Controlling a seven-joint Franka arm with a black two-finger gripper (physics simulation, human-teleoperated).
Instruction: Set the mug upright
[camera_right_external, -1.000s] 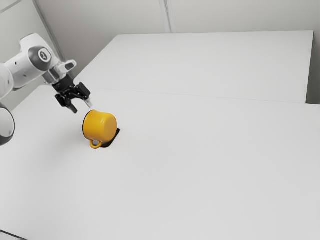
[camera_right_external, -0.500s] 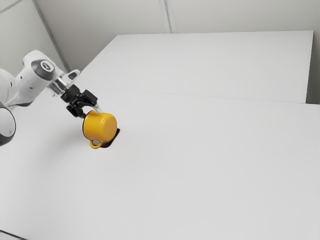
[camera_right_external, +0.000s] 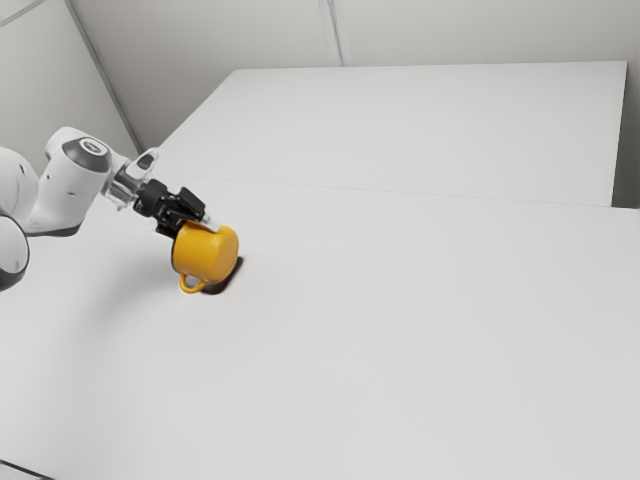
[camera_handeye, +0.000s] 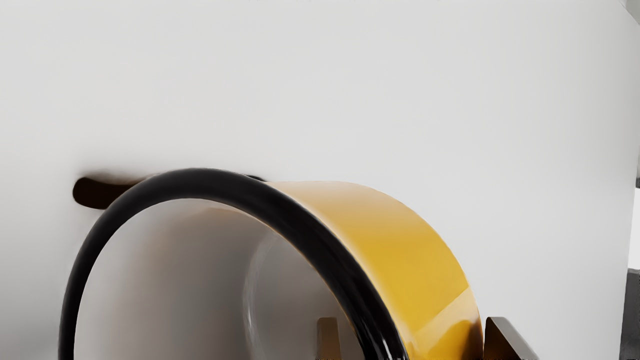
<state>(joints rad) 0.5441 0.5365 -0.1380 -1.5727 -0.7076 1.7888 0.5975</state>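
The yellow mug (camera_right_external: 208, 255) lies on its side on the white table, its open end facing the arm and its handle low, toward the exterior view's bottom. My gripper (camera_right_external: 194, 224) is at the mug's rim. In the wrist view, the black-rimmed mug (camera_handeye: 395, 245) has its pale inside showing. The fingers of my gripper (camera_handeye: 410, 335) stand apart across the mug's wall: one shows within the opening, the other is beside the outer yellow surface. The inner finger's contact with the wall cannot be made out.
The white table (camera_right_external: 400, 330) stretches around the mug. A dark patch (camera_right_external: 226, 279) lies on it under the mug's far side. Beyond the table stands a pale raised panel (camera_right_external: 420, 130).
My gripper has come down toward the exterior view's right and reached the mug's rim. Since half a second ago the mug has shifted slightly toward that view's right.
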